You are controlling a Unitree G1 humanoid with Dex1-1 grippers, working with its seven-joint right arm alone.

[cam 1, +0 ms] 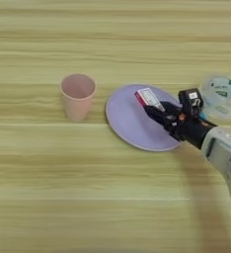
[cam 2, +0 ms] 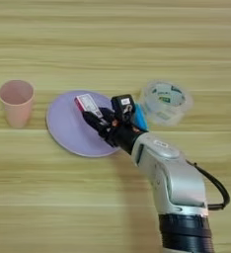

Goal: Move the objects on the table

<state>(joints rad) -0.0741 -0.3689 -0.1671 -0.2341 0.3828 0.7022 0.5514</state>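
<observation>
Packet: we see the red-edged white packet [cam 1: 148,97] over the plate's far right part, tilted; its near end sits at the black fingers.
Pincer: our right gripper [cam 2: 98,118] reaches over the plate; it is part shut and grips the packet.
Plate: the lilac plate [cam 1: 130,126] lies flat on the table [cam 1: 88,197].
Cup: the pink cup [cam 1: 78,96] stands upright, just left of the plate, apart from it.
Tape: a roll of clear tape lies right of the plate.
</observation>
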